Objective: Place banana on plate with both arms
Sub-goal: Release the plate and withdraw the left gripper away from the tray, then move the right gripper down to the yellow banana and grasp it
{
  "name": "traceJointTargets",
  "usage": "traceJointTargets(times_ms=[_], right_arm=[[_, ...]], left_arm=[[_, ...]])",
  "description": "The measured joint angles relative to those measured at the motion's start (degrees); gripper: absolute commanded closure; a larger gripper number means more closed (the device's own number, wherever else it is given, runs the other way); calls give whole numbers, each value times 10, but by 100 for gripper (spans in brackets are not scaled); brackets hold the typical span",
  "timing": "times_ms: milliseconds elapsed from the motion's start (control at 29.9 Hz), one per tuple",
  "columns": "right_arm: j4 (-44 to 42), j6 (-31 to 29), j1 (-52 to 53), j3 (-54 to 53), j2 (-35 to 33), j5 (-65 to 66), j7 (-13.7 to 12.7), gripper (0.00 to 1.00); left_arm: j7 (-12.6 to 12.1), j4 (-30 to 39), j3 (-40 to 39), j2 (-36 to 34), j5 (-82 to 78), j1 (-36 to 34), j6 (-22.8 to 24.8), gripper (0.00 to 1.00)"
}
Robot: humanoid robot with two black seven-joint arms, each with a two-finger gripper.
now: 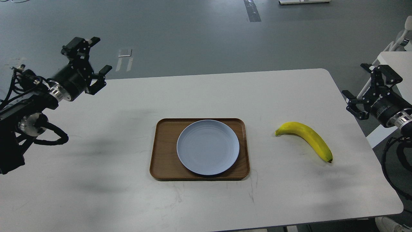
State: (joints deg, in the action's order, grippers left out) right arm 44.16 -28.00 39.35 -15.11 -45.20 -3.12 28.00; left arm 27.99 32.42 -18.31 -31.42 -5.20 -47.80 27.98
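Banana lying right of the tray, both grippers open and empty

Banana [305, 139] is lying on the white table [106, 161] at the right of the frame, well apart from the plate [208, 147]; its dark end is pointing to the lower right; the plate is sitting inside the brown tray [162, 161] at the centre. Left gripper [92, 58] is hovering at the upper left, fingers spread wide, holding nothing; right gripper [370, 80] is hanging at the right edge, fingers likewise apart and empty.

Even overhead light brightening the white table [112, 193], soft faint shadows lying across it, left gripper [91, 59] blurring slightly, focus staying otherwise sharp
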Motion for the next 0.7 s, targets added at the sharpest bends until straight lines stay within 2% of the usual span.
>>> traceJointTargets(times_ms=[100,201,501,702], right_arm=[[3,0,11,0,0,41,0,0],[5,0,37,1,-1,128,0,0],[30,0,177,50,-17,507,0,0],[60,0,290,172,-10,695,0,0]], left_arm=[[0,0,-65,-9,1,46,0,0],[0,0,-88,-18,2,64,0,0],[0,2,-96,-12,1,36,1,0],[-35,7,-94,17,-1,18,1,0]])
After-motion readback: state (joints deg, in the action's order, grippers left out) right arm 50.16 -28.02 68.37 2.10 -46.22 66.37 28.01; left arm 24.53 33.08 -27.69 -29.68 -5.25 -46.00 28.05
